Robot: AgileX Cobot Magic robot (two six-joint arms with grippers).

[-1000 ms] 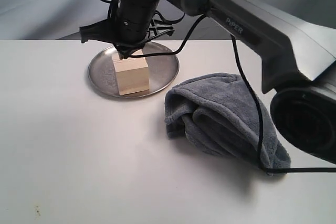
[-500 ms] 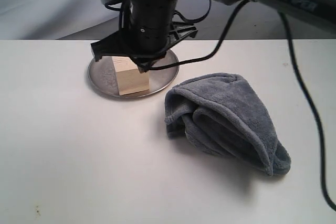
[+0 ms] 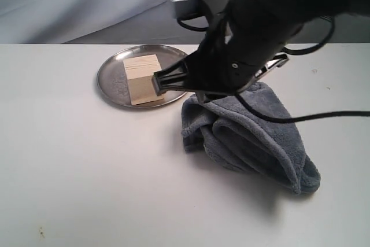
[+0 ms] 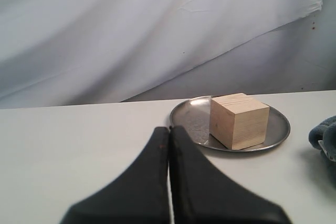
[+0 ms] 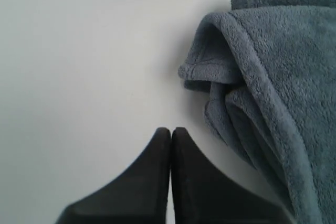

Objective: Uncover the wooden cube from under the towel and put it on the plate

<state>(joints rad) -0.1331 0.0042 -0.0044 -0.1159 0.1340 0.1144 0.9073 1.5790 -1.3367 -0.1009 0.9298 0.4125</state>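
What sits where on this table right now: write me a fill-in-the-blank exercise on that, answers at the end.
1. The pale wooden cube stands ____ the round silvery steel plate.
2. In the exterior view, the fluffy slate-grey towel lies bunched on the white table, to the ____ of the plate.
3. The left gripper has its black fingers pressed ____, holding nothing.
Missing words: on; right; together.
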